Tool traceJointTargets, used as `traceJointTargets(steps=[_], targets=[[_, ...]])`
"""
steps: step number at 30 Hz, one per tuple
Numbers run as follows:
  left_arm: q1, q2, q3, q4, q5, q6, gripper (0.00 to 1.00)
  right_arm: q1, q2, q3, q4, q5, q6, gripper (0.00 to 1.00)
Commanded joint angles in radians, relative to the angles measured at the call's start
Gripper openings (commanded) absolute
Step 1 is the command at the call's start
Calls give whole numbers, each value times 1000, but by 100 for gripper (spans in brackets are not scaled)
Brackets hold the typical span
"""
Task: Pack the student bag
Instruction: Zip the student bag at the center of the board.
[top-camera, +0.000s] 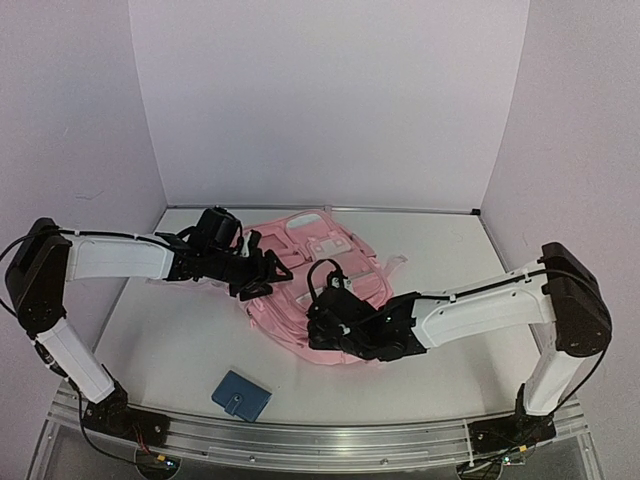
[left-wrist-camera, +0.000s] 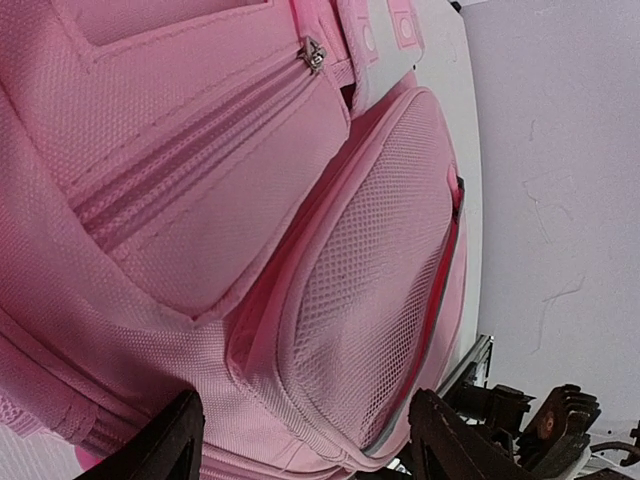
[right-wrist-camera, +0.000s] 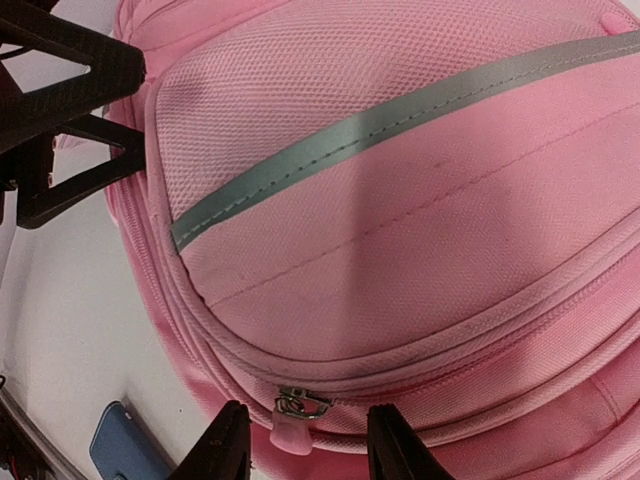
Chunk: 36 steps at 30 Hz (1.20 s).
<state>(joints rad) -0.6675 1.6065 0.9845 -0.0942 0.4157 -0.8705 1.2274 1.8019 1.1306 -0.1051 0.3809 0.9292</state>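
The student bag (top-camera: 322, 272), a pink backpack, lies flat in the middle of the table. My left gripper (top-camera: 268, 272) is at its left side. In the left wrist view the gripper (left-wrist-camera: 305, 445) is open, one finger on each side of the bag's mesh side pocket (left-wrist-camera: 370, 290). My right gripper (top-camera: 325, 325) is at the bag's near edge. In the right wrist view it (right-wrist-camera: 308, 450) stands open around a metal zipper slider with a pink pull tab (right-wrist-camera: 297, 412). Neither fingertip (right-wrist-camera: 225, 448) touches the tab. A grey reflective stripe (right-wrist-camera: 330, 145) crosses the front pocket.
A blue wallet (top-camera: 241, 396) lies on the table near the front edge, left of the bag, and its corner (right-wrist-camera: 125, 448) shows in the right wrist view. White walls close in the table on three sides. A metal rail (top-camera: 300, 440) runs along the near edge.
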Motion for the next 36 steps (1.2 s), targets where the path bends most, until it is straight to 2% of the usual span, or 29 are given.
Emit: traceJointTargets(steps=[1, 5, 9, 11, 16, 26, 32, 36], targets=[[-11, 44, 50, 43, 13, -20, 68, 3, 39, 48, -60, 74, 57, 31], [-18, 84, 59, 45, 18, -21, 56, 3, 29, 44, -67, 69, 58, 14], [-20, 104, 54, 52, 1, -18, 29, 3, 0, 36, -69, 52, 43, 0], [-20, 103, 49, 45, -32, -10, 18, 3, -15, 31, -77, 36, 31, 0], [-19, 92, 30, 49, -86, 23, 2, -23, -69, -12, -92, -47, 4, 0], [-1, 75, 53, -81, -223, 196, 0, -191, -174, -133, -96, -225, -159, 0], [41, 5, 6, -58, -195, 355, 0, -309, -198, -149, -94, -276, -269, 0], [116, -42, -36, -62, -141, 432, 0, -386, -184, -147, -79, -310, -349, 0]])
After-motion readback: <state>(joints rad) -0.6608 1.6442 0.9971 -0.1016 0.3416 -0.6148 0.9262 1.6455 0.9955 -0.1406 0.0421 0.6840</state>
